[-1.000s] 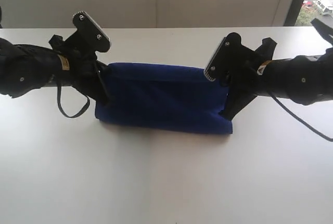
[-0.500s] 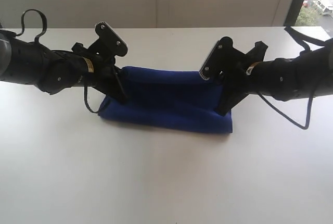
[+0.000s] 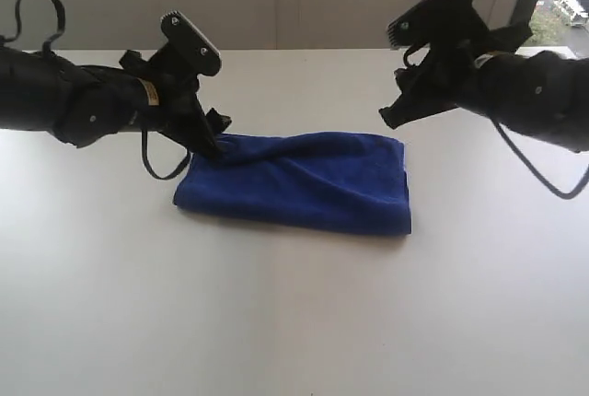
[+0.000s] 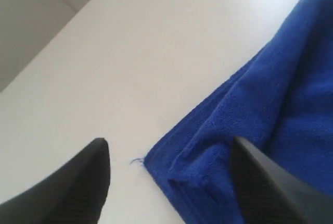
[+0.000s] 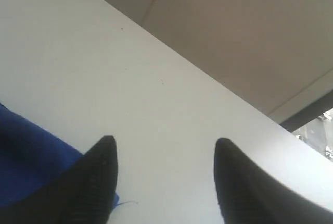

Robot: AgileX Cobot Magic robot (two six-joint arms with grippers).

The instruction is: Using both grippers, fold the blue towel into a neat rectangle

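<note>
Standing there, the biggest thing in sight was the white table, bare on every side of the cloth, with the widest stretch on the near side. Its far edge ran just behind the arms, with a pale wall past that. The blue towel lay around the middle of the table, folded into a longish rectangle. The right end was pretty tidy and the far left corner was rumpled into a ridge.

The left gripper hung over that rumpled corner with its jaws spread wide, clamping nothing. From the room its lower finger overlapped the cloth. The left wrist view showed the corner lying between the two fingers with one over the fabric, but I couldn't tell if it actually touched.

The right gripper hung up off the table beyond the towel's far right corner, jaws also wide and empty. Its wrist camera caught only a sliver of blue beside one finger.

Only the wrist views picked up the loose thread poking off the corner.
</note>
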